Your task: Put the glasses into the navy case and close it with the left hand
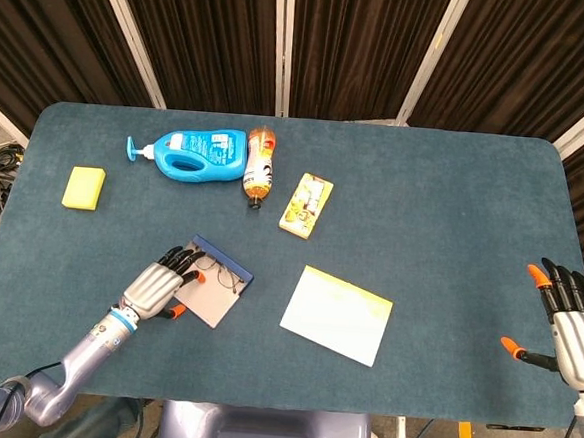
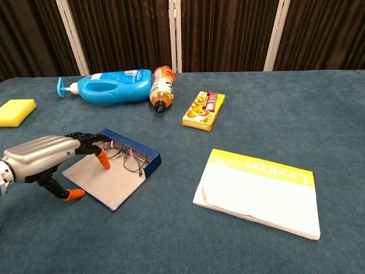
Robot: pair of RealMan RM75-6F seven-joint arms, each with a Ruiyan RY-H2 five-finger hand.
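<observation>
From the head view, the left hand (image 1: 157,288) rests fingers spread on the open navy case (image 1: 214,283), the glasses (image 1: 220,272) just beyond its fingertips; from the chest view, the glasses (image 2: 130,159) lie inside the case (image 2: 117,171) on the desk (image 2: 256,114); the right hand (image 1: 570,324) hangs spread, well apart.

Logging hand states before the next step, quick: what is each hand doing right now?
Left hand: open, fingers spread over the open navy glasses case, holding nothing.
Right hand: open, empty.
</observation>
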